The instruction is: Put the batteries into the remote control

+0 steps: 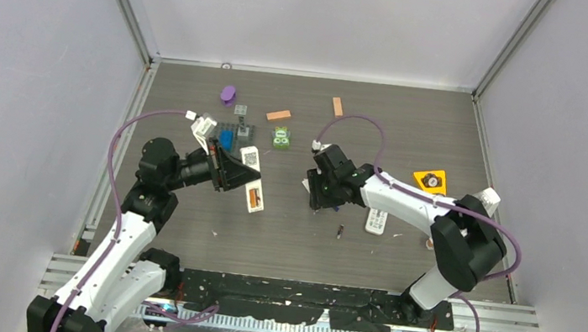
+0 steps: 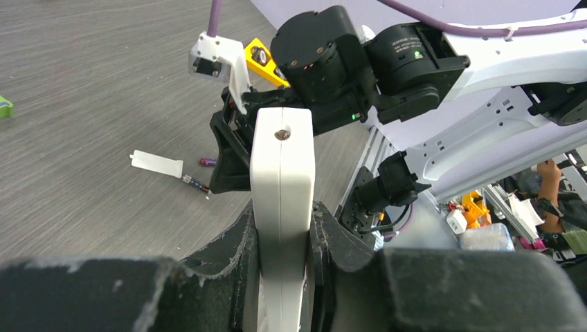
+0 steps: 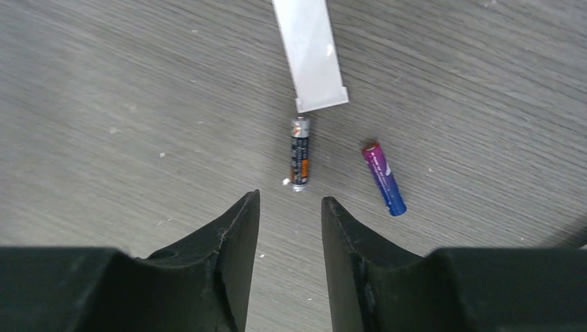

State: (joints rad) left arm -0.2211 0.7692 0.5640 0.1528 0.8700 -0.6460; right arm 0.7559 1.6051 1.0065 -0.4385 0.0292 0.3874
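My left gripper point(image 1: 248, 179) is shut on a white remote control point(image 1: 254, 199) and holds it above the table; in the left wrist view the remote point(image 2: 282, 180) stands edge-on between my fingers. My right gripper point(image 1: 316, 196) is open and empty, low over the table. In the right wrist view it point(image 3: 289, 204) hangs just short of a dark battery point(image 3: 299, 153), with a purple-blue battery point(image 3: 383, 178) to the right and a white battery cover point(image 3: 311, 52) beyond. The dark battery point(image 2: 196, 183) and the purple battery point(image 2: 207, 162) also show in the left wrist view. Another dark battery point(image 1: 340, 232) lies nearer the front.
A second white remote point(image 1: 376, 221) lies right of my right gripper. A yellow triangle point(image 1: 430, 180) is at the right. At the back are two orange blocks point(image 1: 278, 115), a purple piece point(image 1: 228, 94), a green piece point(image 1: 280, 138) and a blue piece point(image 1: 226, 139).
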